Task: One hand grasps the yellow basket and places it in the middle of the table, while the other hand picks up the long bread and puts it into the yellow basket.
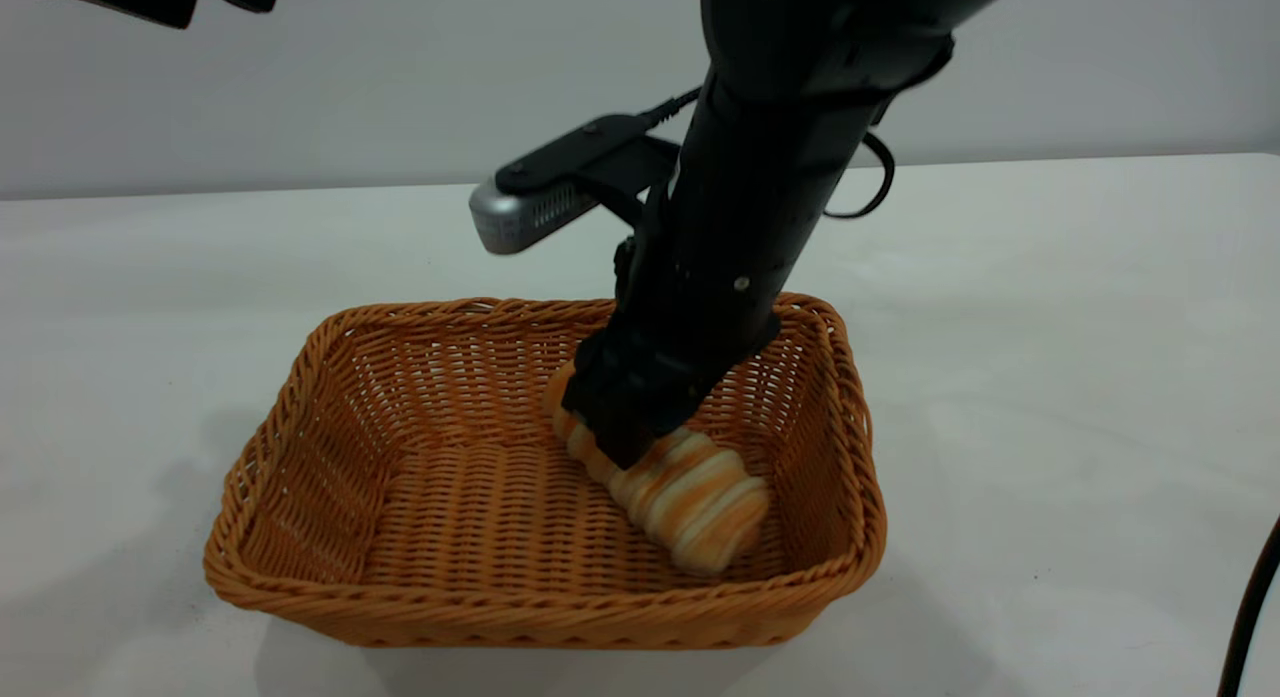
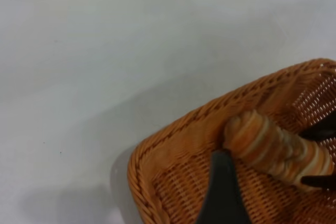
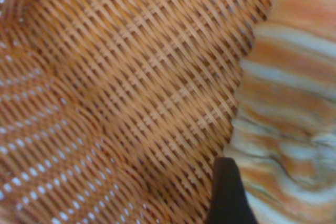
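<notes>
Yellow basket (image 1: 300,537) holds long bread (image 1: 690,502), apparently being released by right hand (image 1: 625,432).

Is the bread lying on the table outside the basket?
No, the bread lies inside the basket, under the right gripper.

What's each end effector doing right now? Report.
Left end effector: raised off to the side, open and empty.
Right end effector: opening over the bread inside the basket.
</notes>
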